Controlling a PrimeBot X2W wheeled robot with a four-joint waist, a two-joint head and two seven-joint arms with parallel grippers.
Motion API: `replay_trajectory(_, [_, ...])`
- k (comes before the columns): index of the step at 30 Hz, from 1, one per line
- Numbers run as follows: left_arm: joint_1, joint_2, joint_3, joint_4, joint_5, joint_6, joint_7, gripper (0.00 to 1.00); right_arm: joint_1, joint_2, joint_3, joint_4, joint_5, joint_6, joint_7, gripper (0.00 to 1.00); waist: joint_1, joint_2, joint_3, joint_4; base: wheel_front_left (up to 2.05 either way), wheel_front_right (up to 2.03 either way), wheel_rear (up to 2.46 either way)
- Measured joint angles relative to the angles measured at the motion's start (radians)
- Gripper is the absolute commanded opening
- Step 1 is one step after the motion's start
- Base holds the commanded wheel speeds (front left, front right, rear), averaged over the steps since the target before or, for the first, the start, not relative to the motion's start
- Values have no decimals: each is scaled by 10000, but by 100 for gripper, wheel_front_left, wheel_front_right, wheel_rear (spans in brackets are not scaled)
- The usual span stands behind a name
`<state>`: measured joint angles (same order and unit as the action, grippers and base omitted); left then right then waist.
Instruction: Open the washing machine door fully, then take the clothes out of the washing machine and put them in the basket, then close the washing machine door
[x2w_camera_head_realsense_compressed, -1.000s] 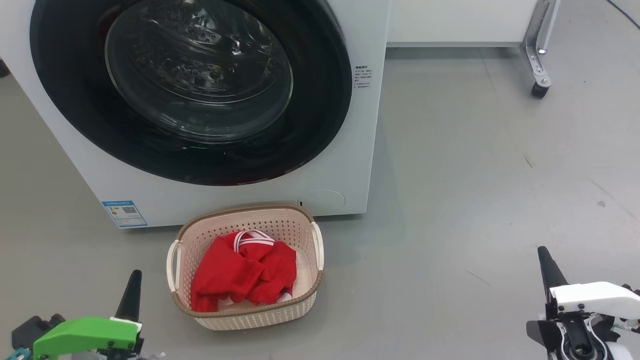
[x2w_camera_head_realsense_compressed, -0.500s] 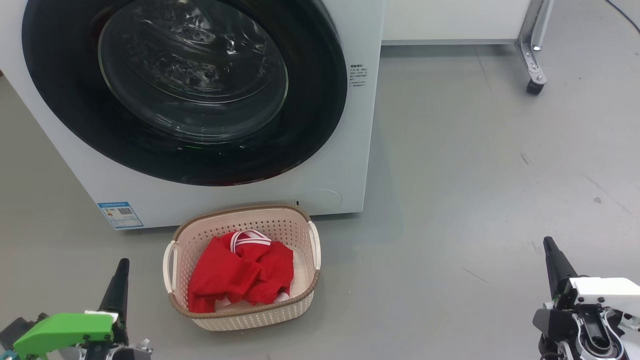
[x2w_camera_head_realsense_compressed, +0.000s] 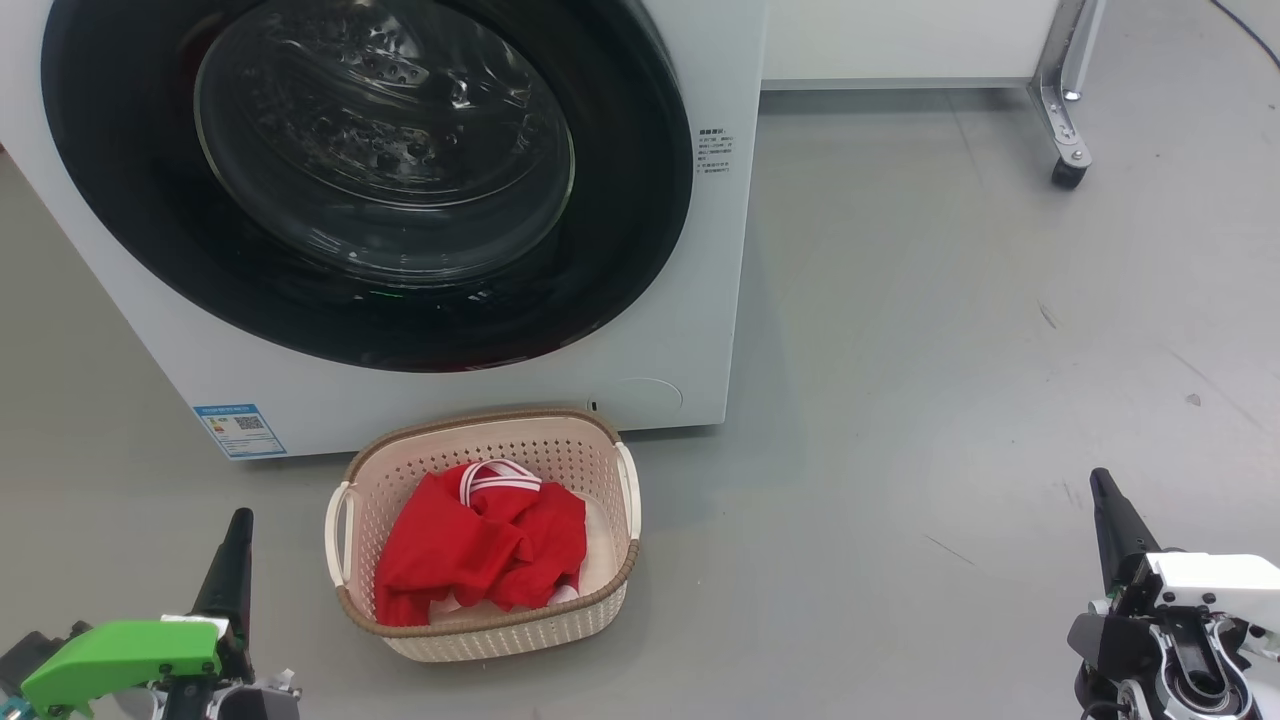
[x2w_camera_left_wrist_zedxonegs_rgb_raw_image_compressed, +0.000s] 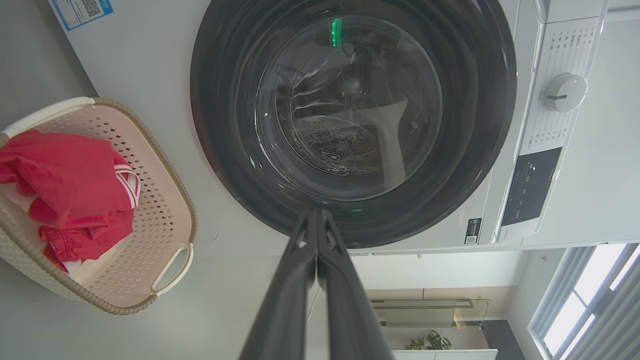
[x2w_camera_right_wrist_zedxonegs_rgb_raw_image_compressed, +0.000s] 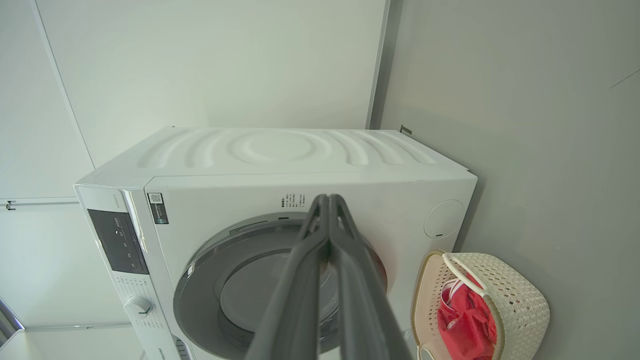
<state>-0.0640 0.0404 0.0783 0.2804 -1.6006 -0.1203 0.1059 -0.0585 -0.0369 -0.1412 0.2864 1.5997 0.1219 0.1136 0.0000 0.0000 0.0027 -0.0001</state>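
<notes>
Door (x2w_camera_head_realsense_compressed: 380, 170) shut, clothes (x2w_camera_head_realsense_compressed: 480, 545) in the basket (x2w_camera_head_realsense_compressed: 490, 630): left hand (x2w_camera_head_realsense_compressed: 238, 520) and right hand (x2w_camera_head_realsense_compressed: 1102, 485) (pinched closed, empty) hang clear, job seemingly done.

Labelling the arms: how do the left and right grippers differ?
The left gripper has a green housing; the right gripper has a white one. The left gripper sits near the basket; the right gripper is far from it. Both are shut, holding nothing.

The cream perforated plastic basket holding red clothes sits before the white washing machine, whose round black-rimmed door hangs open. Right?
No: the round black-rimmed door is shut, as the head view shows. The cream basket holding red clothes does sit before the white washing machine.
</notes>
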Motion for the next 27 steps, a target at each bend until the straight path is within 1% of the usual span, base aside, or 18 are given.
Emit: replay_trajectory(27, [0, -12, 15, -6, 0, 0, 42, 0, 0, 0, 4, -29, 0, 0, -2, 0, 0, 0, 1, 1, 0, 0, 0])
